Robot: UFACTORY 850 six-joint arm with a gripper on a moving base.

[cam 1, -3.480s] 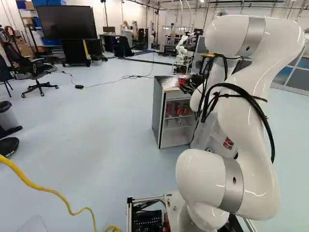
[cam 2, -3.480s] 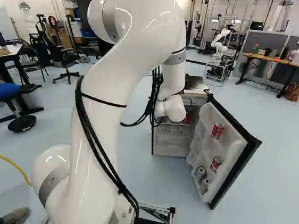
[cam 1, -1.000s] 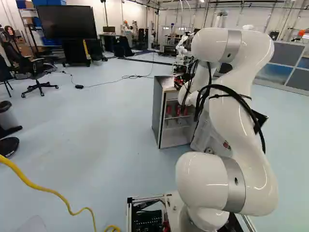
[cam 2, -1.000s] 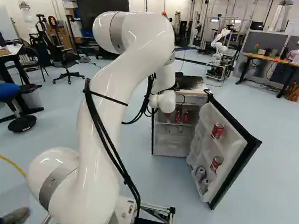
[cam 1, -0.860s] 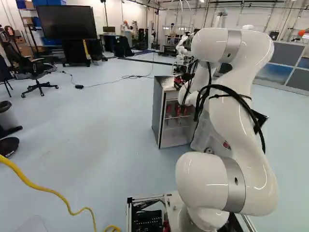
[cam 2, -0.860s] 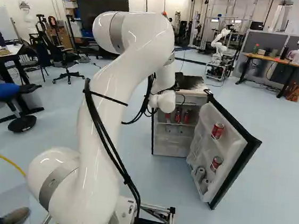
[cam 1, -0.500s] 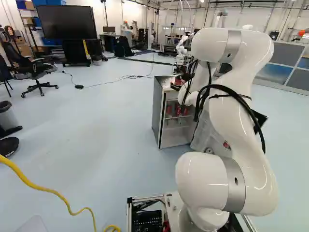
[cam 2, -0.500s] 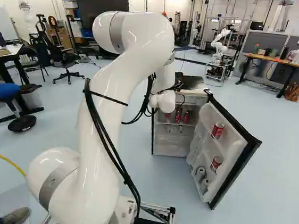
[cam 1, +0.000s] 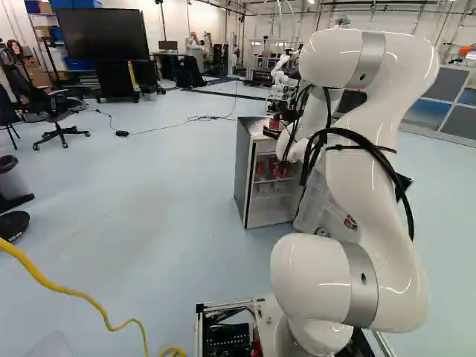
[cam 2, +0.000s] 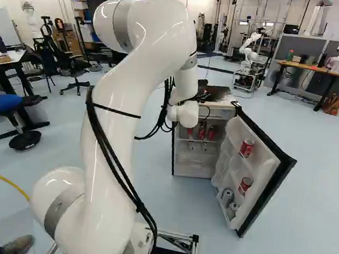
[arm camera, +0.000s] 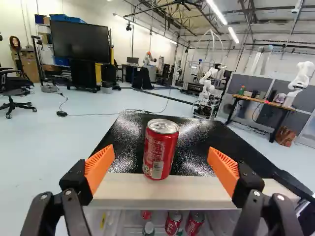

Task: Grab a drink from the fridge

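Red can = the drink, upright on top of the fridge, near the front edge, roughly mid-length of it, well in from both front corners. Near to far from base:

- Arm reaches fwd to the fridge; in R base view it hides the can.
- Door swung wide, R side. Red cans on its racks: upper can, lower can, plus a couple of grey cans near the bottom edge.
- Inside, below the top's front edge: more red cans on the shelf.
- Gripper at the front edge, level-ish. Orange pads spread wide, gap each side of the can, nothing pinched.
- Far back: another robot, n/a to task.

Progress: prob. ~done. One drink is out on the top, clear of the shelves, gripper off it. Can't confirm which slot it came from. Left, IMO: back straight out w/o clipping the can, then maybe shut the door, tho task doesn't ask for it. Risk: sideways drift on exit = pad knocks can over; it's close enough to the front edge to roll off.
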